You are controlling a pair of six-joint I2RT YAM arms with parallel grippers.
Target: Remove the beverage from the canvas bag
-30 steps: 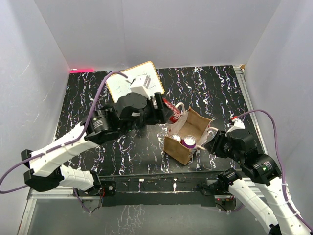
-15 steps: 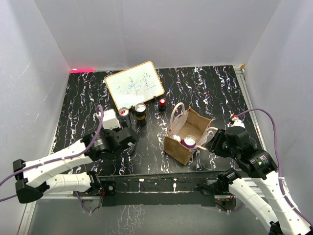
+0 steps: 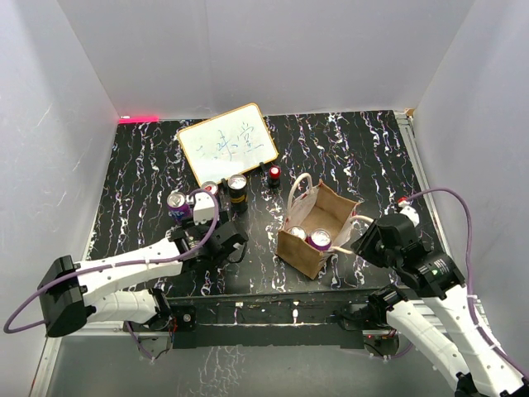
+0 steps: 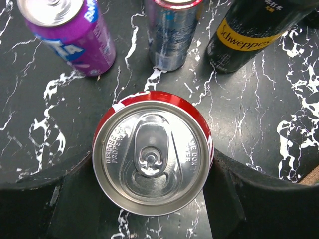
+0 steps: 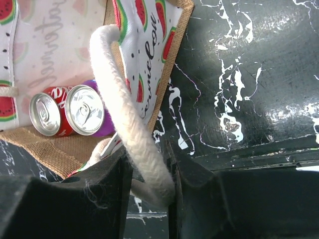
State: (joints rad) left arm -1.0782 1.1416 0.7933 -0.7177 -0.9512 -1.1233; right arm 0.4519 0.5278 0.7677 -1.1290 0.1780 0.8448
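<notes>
Moved: the left arm, a second ago stretched out at the far side of the canvas bag (image 3: pixel 299 255) with a red can, has swung back to the near left of the desk (image 3: pixel 364 157). The right arm has hardly shifted.
Left end effector (image 3: pixel 221 241): closed on the red can (image 4: pixel 153 157), a finger against each side. The wrist view looks straight down on the lid. I cannot tell whether the can's base touches the desk.
Right end effector (image 5: pixel 149 169): clamped on one white cord handle (image 5: pixel 124 107), which fills the gap between the fingers and steadies the bag.
Bag: upright, right of centre on the desk, mouth open.
Already out: a purple can (image 3: pixel 176 203), a silvery-blue can (image 3: pixel 211 190) and a black can (image 3: pixel 237 187) stand near the whiteboard (image 3: pixel 227 145), well apart from the bag.
Still inside: two cans side by side at the near end, one red (image 5: pixel 45 114) and one purple-bodied (image 5: pixel 85 109).
Progress: well past half, judging by the count. The held can needs releasing, then two more lifts remain.
</notes>
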